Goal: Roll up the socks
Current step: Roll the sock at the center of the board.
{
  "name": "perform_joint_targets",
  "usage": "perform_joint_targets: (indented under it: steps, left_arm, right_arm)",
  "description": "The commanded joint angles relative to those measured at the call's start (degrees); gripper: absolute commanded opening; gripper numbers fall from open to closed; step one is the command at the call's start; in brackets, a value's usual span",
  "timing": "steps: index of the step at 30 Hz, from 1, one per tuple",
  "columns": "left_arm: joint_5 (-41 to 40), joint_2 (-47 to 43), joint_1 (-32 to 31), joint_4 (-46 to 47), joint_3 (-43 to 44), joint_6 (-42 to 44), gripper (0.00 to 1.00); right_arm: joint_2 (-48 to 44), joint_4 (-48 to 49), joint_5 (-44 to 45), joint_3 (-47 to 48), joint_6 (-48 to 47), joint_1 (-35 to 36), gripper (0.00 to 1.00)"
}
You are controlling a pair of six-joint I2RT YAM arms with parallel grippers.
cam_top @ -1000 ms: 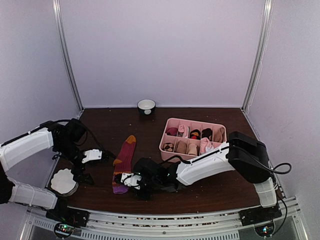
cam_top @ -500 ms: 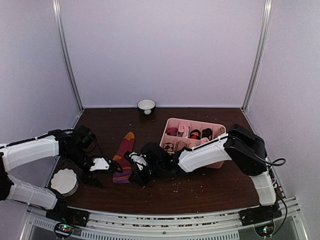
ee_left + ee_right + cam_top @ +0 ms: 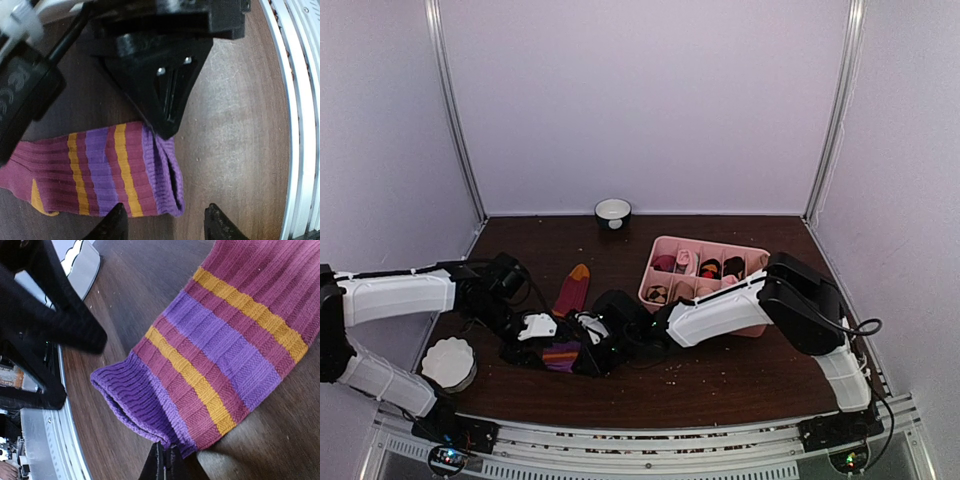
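Note:
A dark red sock (image 3: 570,295) lies on the brown table with its orange toe pointing away and its purple-and-orange striped cuff (image 3: 167,185) toward the front edge. My right gripper (image 3: 165,460) is shut on one corner of the purple cuff (image 3: 145,400), and its black fingers (image 3: 167,100) come down from above in the left wrist view. My left gripper (image 3: 165,225) is open. Its two fingertips stand on either side of the cuff's open end without touching it. From above, both grippers meet at the cuff, left gripper (image 3: 558,348) and right gripper (image 3: 588,352).
A pink divided tray (image 3: 715,244) holding small rolled socks stands behind the right arm. A white bowl (image 3: 613,211) sits at the back wall, and a white scalloped dish (image 3: 449,363) at the near left. The metal front rail (image 3: 300,100) runs close to the cuff.
My left gripper has swung right, in to the cuff, and its jaws have narrowed. The right gripper stayed shut on the cuff and shifted it a little up the table.

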Motion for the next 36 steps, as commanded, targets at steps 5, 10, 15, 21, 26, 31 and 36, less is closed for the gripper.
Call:
perform_joint_targets:
  steps: [5,10,15,21,26,31,36]
  left_arm:
    - [-1.57,2.74,-1.55,6.77,-1.66,-2.24,0.54]
    - [-4.52,3.87,-1.58,7.43,-2.92,-1.48,0.65]
    - [-5.00,5.01,-1.68,8.36,-3.45,-1.94,0.49]
    - [-6.86,9.64,-1.68,7.61,-1.11,-3.42,0.07]
    - [-7.32,13.13,-1.64,4.93,0.44,-3.44,0.00]
    - [-7.72,11.23,-1.69,5.37,-1.11,-2.90,0.00]
    - [-6.23,8.29,-1.67,2.65,-1.00,-2.02,0.00]
  right_arm:
    - [2.55,5.03,-2.31,1.52,9.14,0.30,0.00]
    - [2.67,6.79,-2.87,1.06,10.82,0.28,0.00]
    - [2.69,6.67,-3.70,1.44,11.24,0.31,0.00]
    - [2.66,6.06,-4.74,2.11,11.17,0.11,0.00]
    - [0.49,17.56,-6.81,-4.51,19.75,-2.95,0.14]
    - [-4.10,18.00,-1.93,-7.24,18.69,-8.02,0.24]
    - [-1.04,-0.19,4.42,6.70,7.89,-8.22,0.16]
